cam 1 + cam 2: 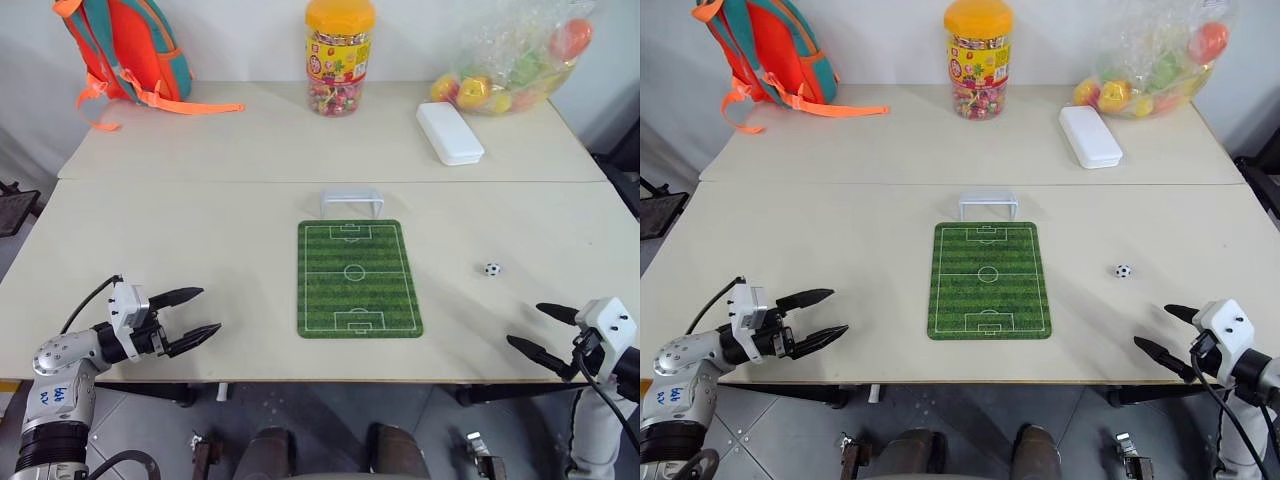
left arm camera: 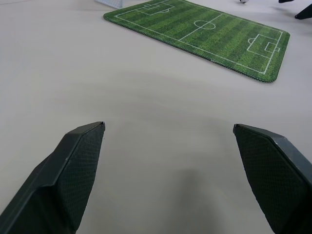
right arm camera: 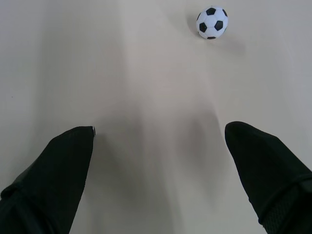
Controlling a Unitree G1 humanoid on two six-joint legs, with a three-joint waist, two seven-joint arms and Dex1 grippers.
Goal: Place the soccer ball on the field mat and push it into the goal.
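Note:
The tiny black-and-white soccer ball (image 1: 492,269) lies on the bare table to the right of the green field mat (image 1: 357,278). The small white goal (image 1: 351,201) stands just beyond the mat's far short edge. My right gripper (image 1: 532,329) hovers open near the table's front right edge, pointing left, with the soccer ball (image 3: 212,22) a short way ahead of it and nothing between its fingers. My left gripper (image 1: 202,313) is open and empty at the front left, pointing right toward the field mat (image 2: 204,35).
At the back of the table stand an orange-and-teal backpack (image 1: 130,50), a jar of sweets with an orange lid (image 1: 339,58), a white oblong box (image 1: 449,132) and a clear bag of colourful toy fruit and vegetables. A seam joins the two tabletops behind the goal.

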